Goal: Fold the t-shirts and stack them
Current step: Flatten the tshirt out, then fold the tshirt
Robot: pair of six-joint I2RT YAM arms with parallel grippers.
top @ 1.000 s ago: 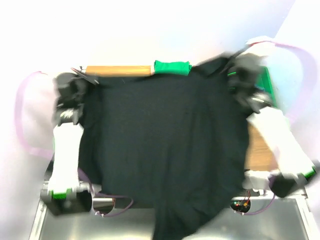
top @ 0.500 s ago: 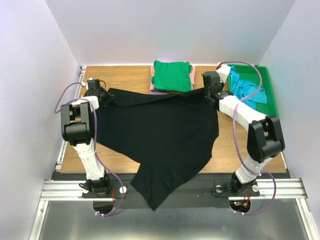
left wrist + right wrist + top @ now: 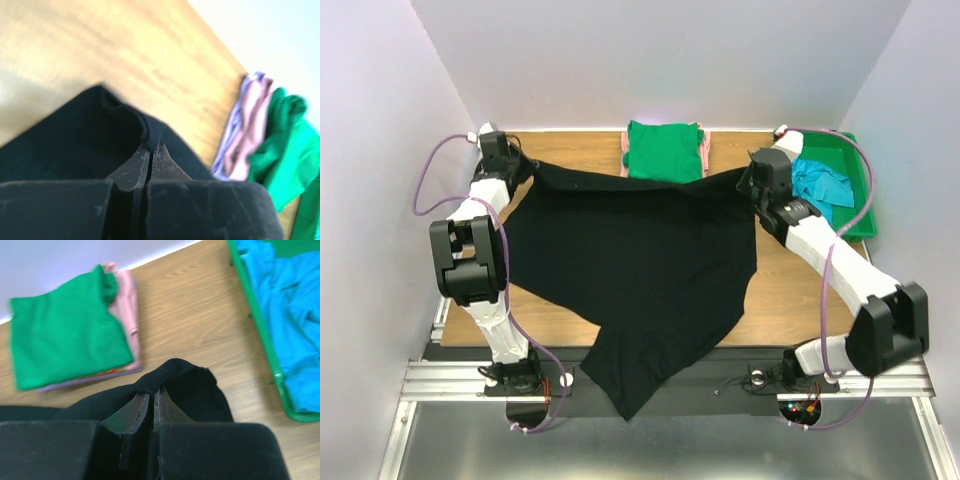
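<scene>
Moved apart since earlier: left gripper [image 3: 150, 149] and right gripper [image 3: 151, 394], cloth edge now taut. Fingers of each pinch a far corner of black t-shirt [image 3: 630, 260], spread across table [image 3: 790, 300], overhanging near edge. Green t-shirt [image 3: 663, 150] folded behind.

The right gripper [image 3: 152, 393] pinches the black t-shirt [image 3: 187, 385]. Ahead-left of it lies the green t-shirt [image 3: 65, 335]; to its right is the tray [image 3: 257, 330] holding the teal t-shirt [image 3: 292, 300].

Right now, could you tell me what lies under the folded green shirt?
Edges of a pink shirt and a lilac shirt show beneath the green shirt; their remainder is covered.
</scene>
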